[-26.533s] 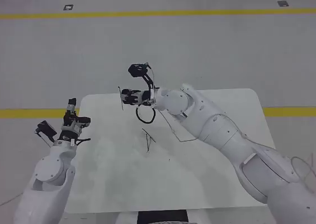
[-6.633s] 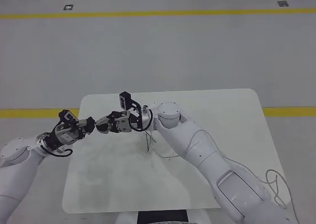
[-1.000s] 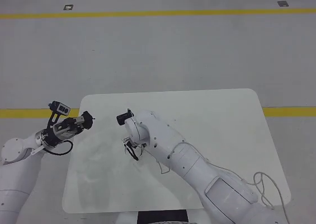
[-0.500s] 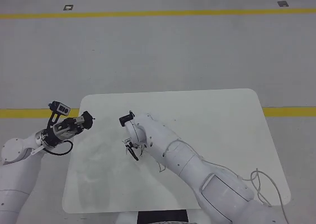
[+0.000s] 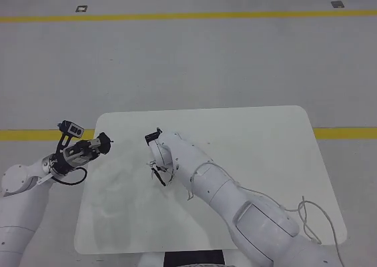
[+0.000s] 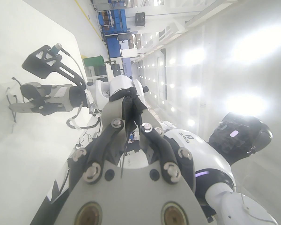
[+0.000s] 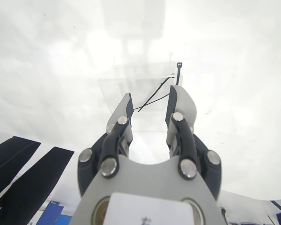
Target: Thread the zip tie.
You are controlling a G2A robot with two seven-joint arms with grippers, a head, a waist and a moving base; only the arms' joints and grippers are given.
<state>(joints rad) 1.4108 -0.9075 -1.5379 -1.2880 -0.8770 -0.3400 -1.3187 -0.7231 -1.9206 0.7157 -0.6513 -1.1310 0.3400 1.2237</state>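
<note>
My left gripper (image 6: 128, 99) is shut on a black zip tie (image 6: 126, 141), whose strap runs back between the fingers toward the wrist. In the top view the left gripper (image 5: 103, 142) hovers at the table's left edge. My right gripper (image 7: 152, 101) is open and points down at two loose black zip ties (image 7: 154, 95) lying crossed on the table, partly between its fingers (image 7: 174, 97). One tie's square head (image 7: 179, 65) lies just beyond the fingertips. The top view shows the right gripper (image 5: 156, 176) left of the table's centre. From the left wrist, the right gripper (image 6: 16, 105) shows farther off.
The white table (image 5: 261, 133) has rounded corners and bare room to the right and toward the front. A yellow floor line (image 5: 348, 133) runs behind it. The right arm's bulk (image 5: 201, 173) lies across the table's middle.
The right wrist has turned slightly over the loose ties within the last second. The left arm holds still with its tie.
</note>
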